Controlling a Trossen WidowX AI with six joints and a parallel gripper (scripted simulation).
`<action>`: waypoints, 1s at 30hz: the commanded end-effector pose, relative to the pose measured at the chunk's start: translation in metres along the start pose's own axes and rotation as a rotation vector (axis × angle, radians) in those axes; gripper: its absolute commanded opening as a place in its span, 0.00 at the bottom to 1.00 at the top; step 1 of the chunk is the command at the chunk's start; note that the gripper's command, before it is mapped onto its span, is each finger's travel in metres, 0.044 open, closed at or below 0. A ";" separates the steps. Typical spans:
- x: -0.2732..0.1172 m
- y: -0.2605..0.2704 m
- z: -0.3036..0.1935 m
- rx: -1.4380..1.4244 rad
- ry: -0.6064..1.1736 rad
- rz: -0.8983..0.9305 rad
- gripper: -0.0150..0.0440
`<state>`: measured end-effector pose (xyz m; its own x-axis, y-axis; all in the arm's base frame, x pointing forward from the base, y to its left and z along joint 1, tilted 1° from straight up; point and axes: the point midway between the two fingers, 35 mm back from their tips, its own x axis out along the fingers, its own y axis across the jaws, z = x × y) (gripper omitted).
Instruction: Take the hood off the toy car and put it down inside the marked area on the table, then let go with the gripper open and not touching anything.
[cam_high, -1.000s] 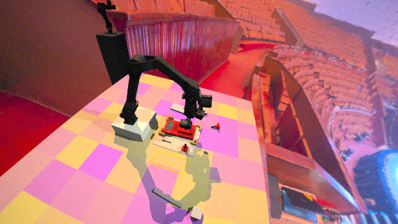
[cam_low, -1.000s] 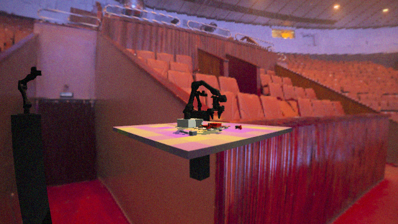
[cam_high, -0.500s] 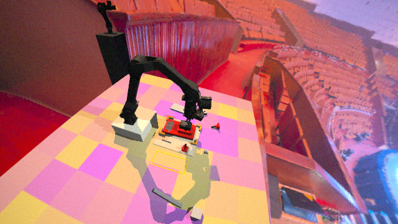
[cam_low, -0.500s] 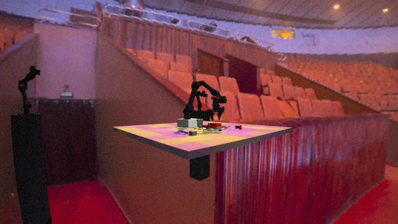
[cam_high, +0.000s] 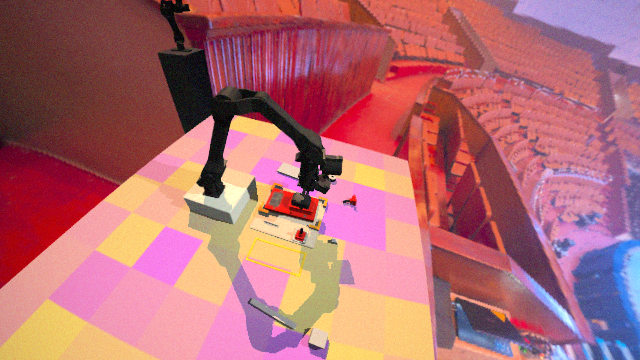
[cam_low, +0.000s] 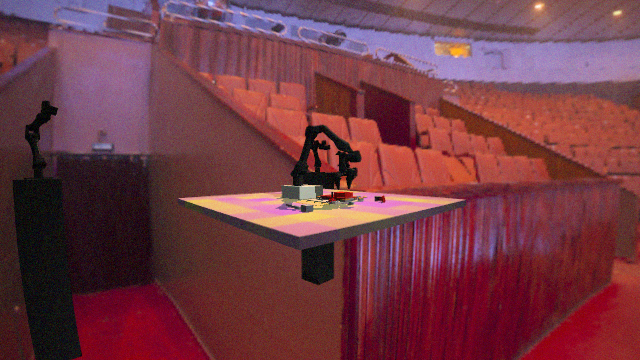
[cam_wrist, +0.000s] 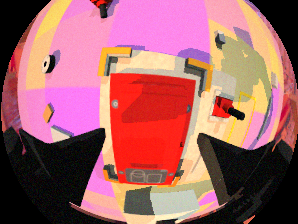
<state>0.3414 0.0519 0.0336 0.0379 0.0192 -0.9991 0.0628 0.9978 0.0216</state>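
The toy car's hood, a flat red panel with a grey grille patch at one end, lies between yellow corner brackets. It also shows as a small red shape in the exterior view. My gripper is open and empty, over the hood, with a finger off either side of it in the wrist view. Whether a fingertip touches anything is too small to tell. The marked area, a thin yellow outline, lies beside the pale board and holds nothing.
A red piece with a black knob stands between hood and outline. Another red piece lies beyond the brackets. A small dark block, a grey bar and a white block lie around.
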 end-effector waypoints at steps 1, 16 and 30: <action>0.005 0.000 -0.003 -0.003 0.009 0.001 1.00; 0.015 0.001 -0.004 -0.003 0.009 0.001 1.00; 0.020 0.001 -0.004 -0.003 0.009 0.001 1.00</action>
<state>0.3392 0.0528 0.0167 0.0343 0.0188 -0.9992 0.0596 0.9980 0.0208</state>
